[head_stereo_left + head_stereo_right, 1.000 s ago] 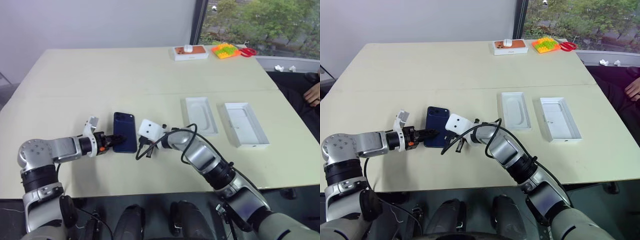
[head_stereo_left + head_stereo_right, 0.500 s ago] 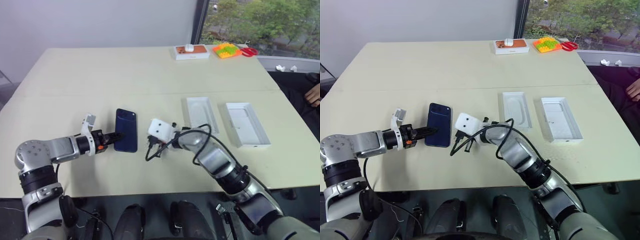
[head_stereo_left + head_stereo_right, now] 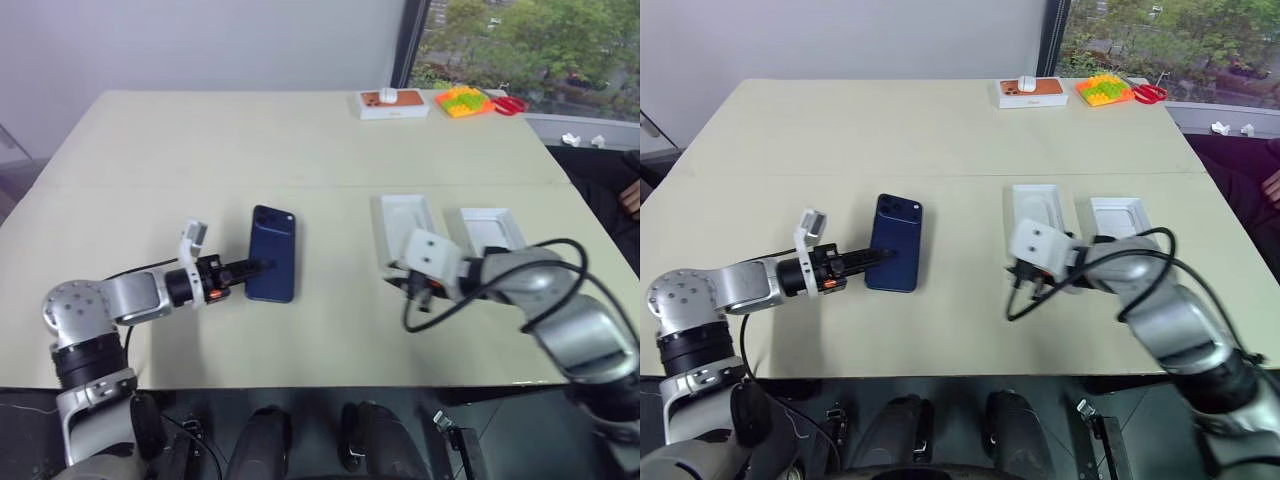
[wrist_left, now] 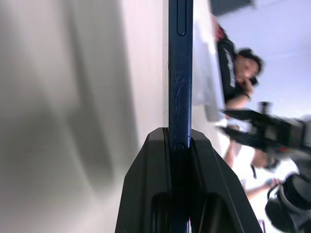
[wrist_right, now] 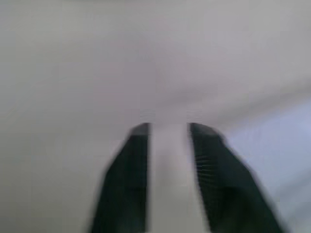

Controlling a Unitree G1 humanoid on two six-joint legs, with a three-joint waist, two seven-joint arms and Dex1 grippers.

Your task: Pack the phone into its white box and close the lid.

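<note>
Left hand (image 3: 258, 267) clamps phone (image 3: 273, 266) edge | right hand (image 5: 167, 145) parted, empty, above white box (image 3: 403, 228)

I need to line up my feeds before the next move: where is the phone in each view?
Left eye view: the phone lies left of centre, its near edge in the left gripper.
Right eye view: same, left of centre.
Left wrist view: seen edge-on, clamped between the fingers.
Right wrist view: not in it.
Shared landmark: the table.
</note>
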